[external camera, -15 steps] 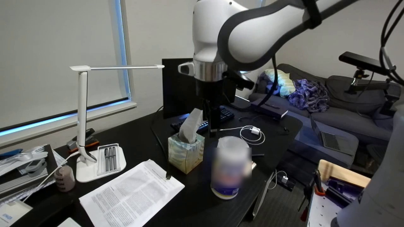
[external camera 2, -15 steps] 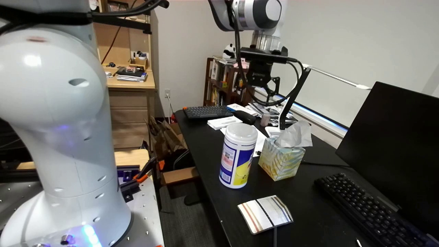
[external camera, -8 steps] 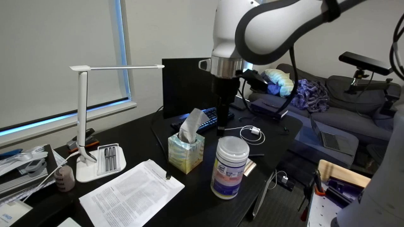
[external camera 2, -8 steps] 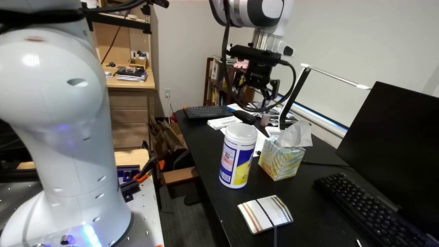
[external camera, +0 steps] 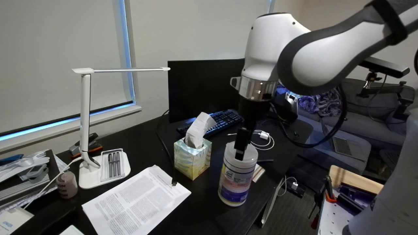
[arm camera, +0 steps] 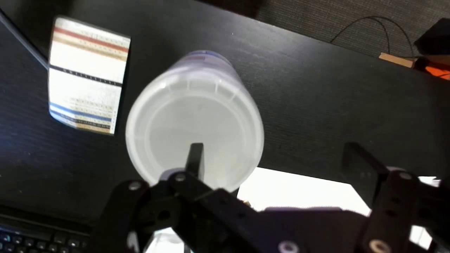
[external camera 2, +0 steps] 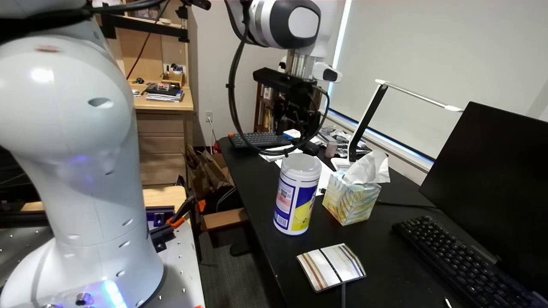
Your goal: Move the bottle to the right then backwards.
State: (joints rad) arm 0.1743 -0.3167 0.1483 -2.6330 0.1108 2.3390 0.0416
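- Can see the bottle (external camera 2: 295,194) upright on the table (external camera 2: 376,252) in both exterior views, near the edge and just beside the tissue box (external camera 2: 349,203), with a dark gap between the two.
- In the wrist view, can see the claw (arm camera: 274,151) with fingers (arm camera: 195,160) spread wide apart, one overlapping the white cap (arm camera: 200,116) and the other well off to the side.
- Cannot tell about contact between that nearer finger and the cap.
- In an exterior view, can pick out only one fingertip, dark against the cap; cannot tell its height above it.
- Can barely make out the claw against the bookshelf (external camera 2: 267,117) in an exterior view, black on dark and ringed by a looped cable (external camera 2: 231,92).
- Cannot read the small print on the label (external camera: 235,182); in the wrist view, get only a foreshortened strip of it beyond the cap.
- See the striped card (arm camera: 88,75) whole in the wrist view, though partly hidden by the bottle in an exterior view.
- Find the papers (arm camera: 302,191) washed out to white in the wrist view, partly covered by the claw.
- Get only a corner of the keyboard (arm camera: 31,242) there.
- See the monitor (external camera 2: 492,192) cut off by the frame in an exterior view.
- Lose part of the sofa (external camera: 359,127) behind the arm (external camera: 323,62).
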